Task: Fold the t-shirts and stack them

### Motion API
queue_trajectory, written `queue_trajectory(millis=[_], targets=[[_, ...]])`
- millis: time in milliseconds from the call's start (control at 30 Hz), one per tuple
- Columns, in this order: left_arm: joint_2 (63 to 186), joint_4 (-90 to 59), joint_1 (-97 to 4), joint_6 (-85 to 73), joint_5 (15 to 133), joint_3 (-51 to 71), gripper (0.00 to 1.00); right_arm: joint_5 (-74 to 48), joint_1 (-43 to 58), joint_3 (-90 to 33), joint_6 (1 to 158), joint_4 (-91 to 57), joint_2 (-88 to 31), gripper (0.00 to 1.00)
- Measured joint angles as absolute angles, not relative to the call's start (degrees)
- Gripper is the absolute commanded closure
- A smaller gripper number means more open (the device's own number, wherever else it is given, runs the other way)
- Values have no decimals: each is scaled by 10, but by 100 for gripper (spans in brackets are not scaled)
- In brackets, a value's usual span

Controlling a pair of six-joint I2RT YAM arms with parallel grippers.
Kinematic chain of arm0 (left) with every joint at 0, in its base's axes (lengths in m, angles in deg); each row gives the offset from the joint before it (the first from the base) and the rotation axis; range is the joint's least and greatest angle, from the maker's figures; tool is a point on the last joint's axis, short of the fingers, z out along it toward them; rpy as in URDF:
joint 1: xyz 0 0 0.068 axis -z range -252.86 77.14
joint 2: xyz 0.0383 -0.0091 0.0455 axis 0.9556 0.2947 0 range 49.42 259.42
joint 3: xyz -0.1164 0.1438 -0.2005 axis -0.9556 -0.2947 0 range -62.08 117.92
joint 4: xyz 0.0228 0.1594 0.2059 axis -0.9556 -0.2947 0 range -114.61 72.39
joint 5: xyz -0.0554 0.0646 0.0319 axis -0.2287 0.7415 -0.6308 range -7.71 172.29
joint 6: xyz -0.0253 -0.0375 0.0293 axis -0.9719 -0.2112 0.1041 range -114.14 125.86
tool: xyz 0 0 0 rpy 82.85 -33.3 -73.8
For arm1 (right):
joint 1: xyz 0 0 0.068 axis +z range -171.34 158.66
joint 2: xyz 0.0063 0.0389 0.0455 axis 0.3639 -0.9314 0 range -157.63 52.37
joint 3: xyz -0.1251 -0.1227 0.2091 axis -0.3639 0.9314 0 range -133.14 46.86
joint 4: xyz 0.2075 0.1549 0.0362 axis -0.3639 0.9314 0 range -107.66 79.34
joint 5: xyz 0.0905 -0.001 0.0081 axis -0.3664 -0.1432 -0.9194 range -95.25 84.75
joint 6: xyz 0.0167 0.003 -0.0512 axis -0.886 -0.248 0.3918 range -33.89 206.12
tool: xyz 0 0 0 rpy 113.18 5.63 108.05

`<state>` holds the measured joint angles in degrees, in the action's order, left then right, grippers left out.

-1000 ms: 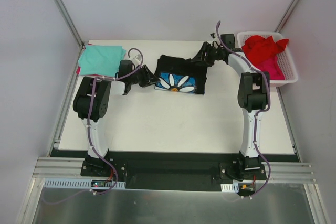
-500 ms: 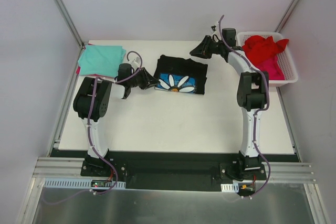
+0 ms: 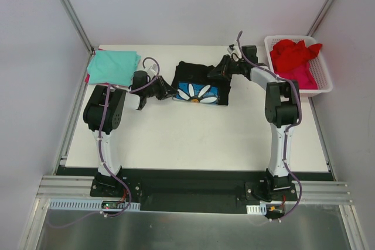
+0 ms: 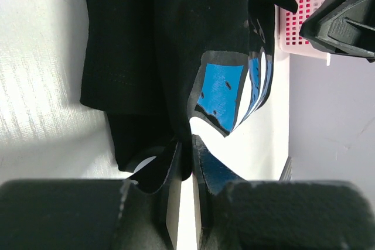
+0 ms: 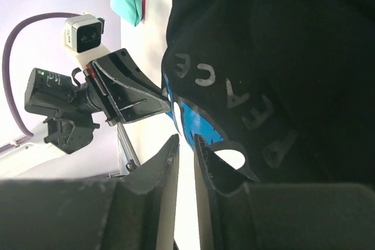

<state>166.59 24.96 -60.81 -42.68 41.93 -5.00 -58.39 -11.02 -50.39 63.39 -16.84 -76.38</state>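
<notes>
Pinching the folded black t-shirt (image 3: 193, 70) beside its blue-and-white flower print, left gripper (image 4: 185, 151) clamps cloth; right gripper (image 5: 186, 142): cannot tell.

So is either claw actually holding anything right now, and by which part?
The left gripper pinches the black daisy-print t-shirt at its left edge. The right gripper sits over the shirt's back part; a grip there cannot be told.

The white table (image 3: 193, 139) carries a black t-shirt (image 3: 199, 73) with a daisy print at its back middle. A folded teal t-shirt (image 3: 114, 65) lies over pink cloth (image 3: 89, 78) at the back-left corner, and a white slotted basket (image 3: 319, 92) sits at the back-right corner.
</notes>
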Motion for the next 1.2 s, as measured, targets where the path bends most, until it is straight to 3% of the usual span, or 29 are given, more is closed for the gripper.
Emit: queue_trajectory(millis=[333,467,667,1200], targets=[[1666,249,-608,-427,419,-50,93,-569,-123,-581,677,-122,-804,99],[1666,249,-608,-428,418,-50,98,-554,-137,-662,677,-108,-876,99],[1666,236,-608,-428,418,-36,100,-537,-151,-683,672,-63,-934,99],[1666,232,-608,-428,415,-33,100,-526,-165,-741,697,-38,-934,99]])
